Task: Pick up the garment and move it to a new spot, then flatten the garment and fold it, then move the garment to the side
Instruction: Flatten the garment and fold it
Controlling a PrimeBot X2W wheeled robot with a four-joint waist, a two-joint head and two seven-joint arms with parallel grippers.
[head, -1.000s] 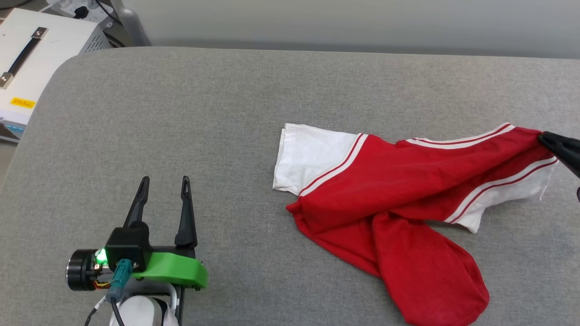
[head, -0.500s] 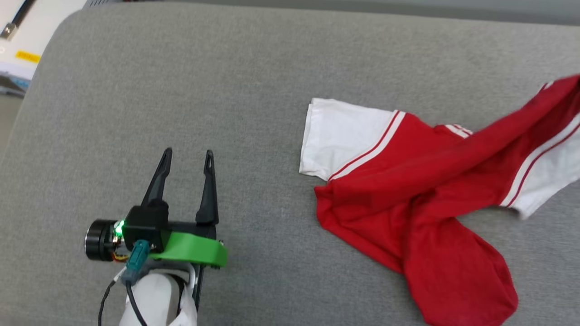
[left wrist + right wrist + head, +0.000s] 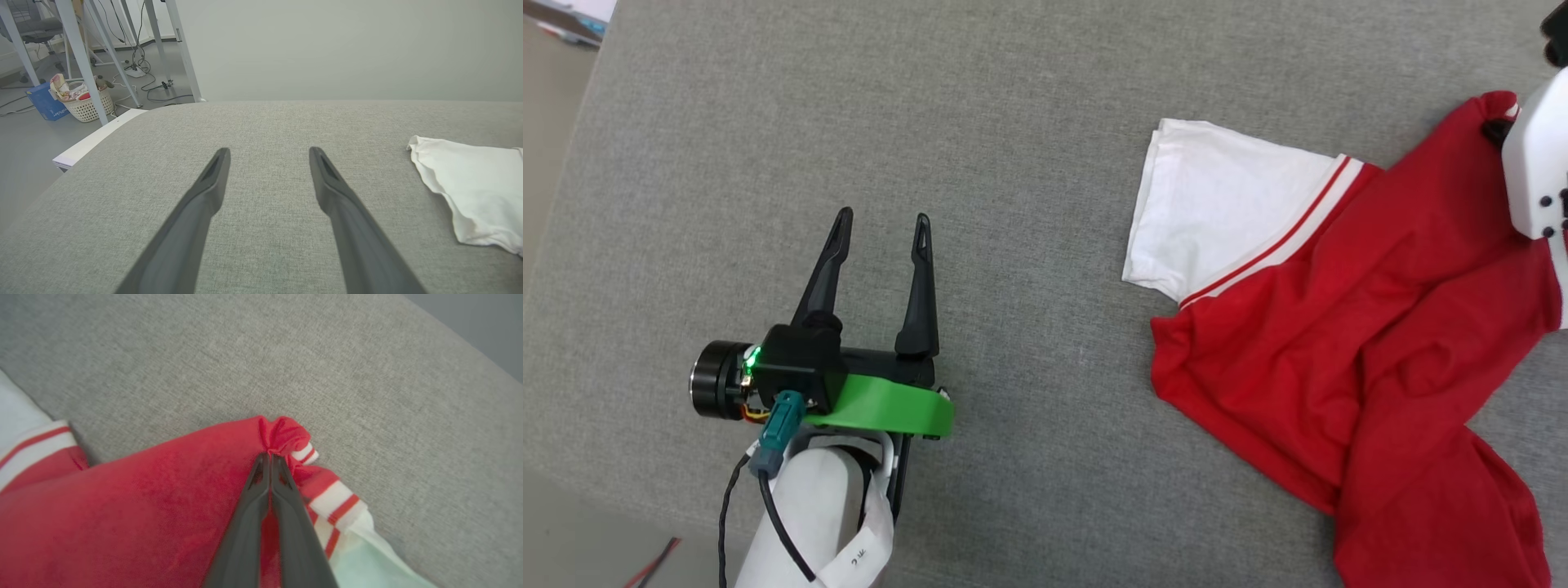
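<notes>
The garment (image 3: 1347,327), a red T-shirt with white sleeves and striped trim, lies crumpled on the right of the grey padded table (image 3: 1013,122). Its white sleeve (image 3: 1225,208) spreads flat toward the middle. My right gripper (image 3: 269,457) is shut on a bunched red fold of the garment (image 3: 163,506) near the striped trim, holding that part low over the table; in the head view its white wrist (image 3: 1534,171) covers the pinch. My left gripper (image 3: 882,224) hovers open over bare table at the left, well apart from the shirt. The white sleeve (image 3: 474,192) shows right of the left gripper (image 3: 267,152).
The table's rounded left edge (image 3: 572,188) drops to the floor. Beyond it in the left wrist view stand metal frame legs (image 3: 81,53), a wicker basket (image 3: 88,106) and a blue box (image 3: 43,102). A plain wall rises behind the table.
The head camera has tilted down and shifted. My right gripper has lowered its pinched part of the garment, bringing the red fabric down close to the table; the left gripper stays open.
</notes>
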